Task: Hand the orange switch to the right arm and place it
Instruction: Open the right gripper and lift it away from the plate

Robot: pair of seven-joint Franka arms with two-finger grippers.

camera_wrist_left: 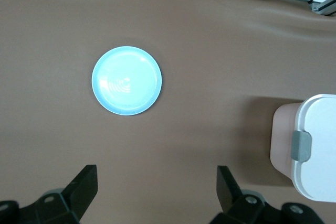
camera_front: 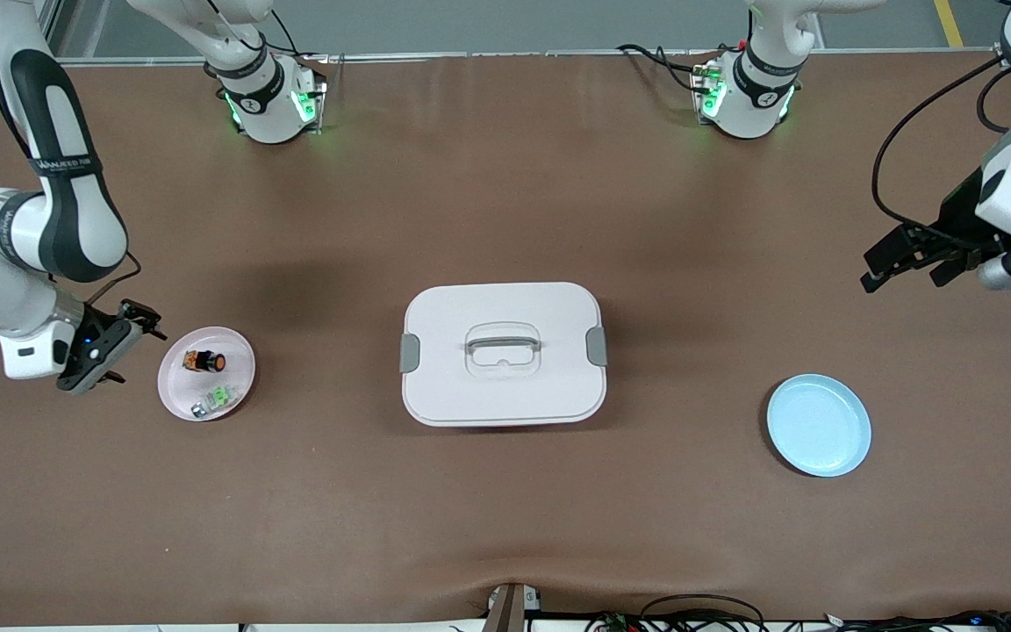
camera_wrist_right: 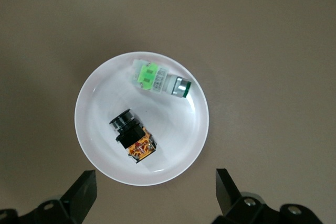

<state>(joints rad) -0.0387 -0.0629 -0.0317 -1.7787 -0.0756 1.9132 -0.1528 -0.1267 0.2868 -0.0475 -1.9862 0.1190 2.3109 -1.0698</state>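
The orange switch (camera_front: 204, 360) lies on its side in a small pink plate (camera_front: 238, 360) at the right arm's end of the table, beside a green-and-silver part (camera_front: 214, 400). My right gripper (camera_front: 132, 345) is open and empty, over the table just beside that plate. In the right wrist view the switch (camera_wrist_right: 134, 137) lies in the plate (camera_wrist_right: 100, 114) between and ahead of the open gripper (camera_wrist_right: 156, 182). My left gripper (camera_front: 905, 272) is open and empty, over bare table at the left arm's end; it also shows in the left wrist view (camera_wrist_left: 157, 179).
A white lidded box with a handle (camera_front: 503, 353) stands mid-table; its edge shows in the left wrist view (camera_wrist_left: 315, 145). A blue plate (camera_front: 819, 425) lies at the left arm's end, also in the left wrist view (camera_wrist_left: 126, 80).
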